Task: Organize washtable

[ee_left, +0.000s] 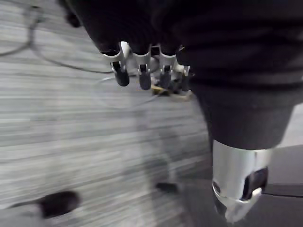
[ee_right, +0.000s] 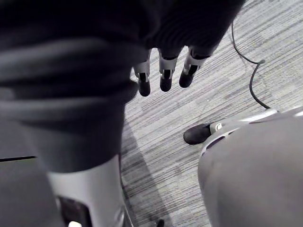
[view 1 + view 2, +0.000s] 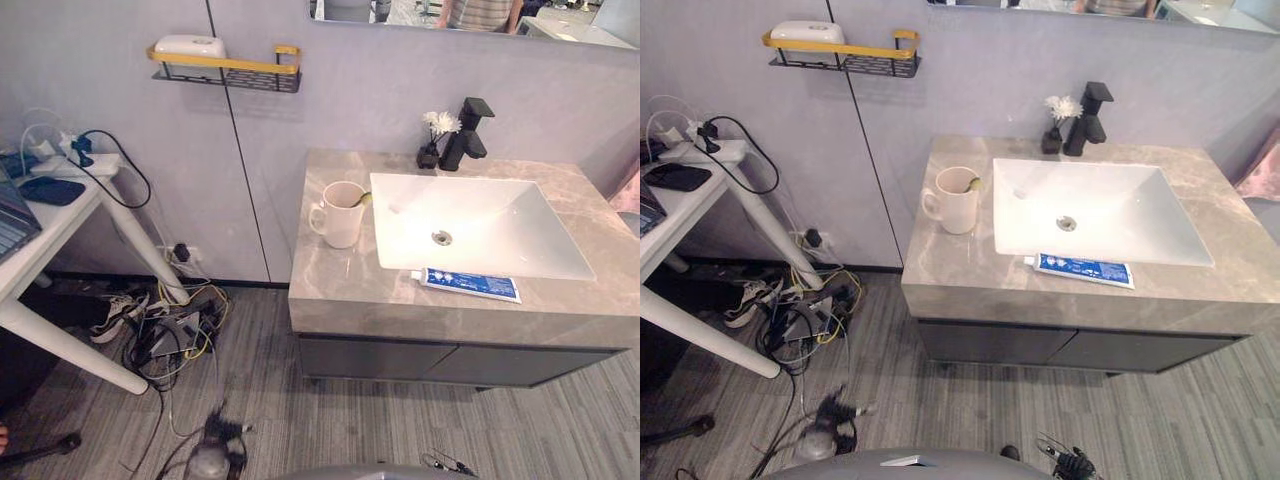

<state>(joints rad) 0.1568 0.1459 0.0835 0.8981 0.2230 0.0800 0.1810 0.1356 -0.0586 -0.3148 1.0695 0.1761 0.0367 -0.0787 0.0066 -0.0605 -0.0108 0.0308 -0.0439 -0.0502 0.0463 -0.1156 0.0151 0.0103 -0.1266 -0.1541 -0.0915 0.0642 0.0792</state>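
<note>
Your left robot hand (image 1: 143,75) and right robot hand (image 2: 165,78) dangle released, work seemingly unstarted; toothpaste (image 3: 468,284) lies loose mid-frame on the table (image 3: 340,295), lower right of the mug (image 3: 340,213).

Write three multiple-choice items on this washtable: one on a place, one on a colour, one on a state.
1. Where does the toothpaste tube lie? A on the wall shelf; B on the counter, before the basin; C on the floor.
2. What colour is the faucet? A black; B gold; C white.
3. How does the mug stand? A upside down; B on its side; C upright.
Key: B, it lies flat along the basin's front rim; A, it is dark all over; C, its open mouth faces up.
</note>
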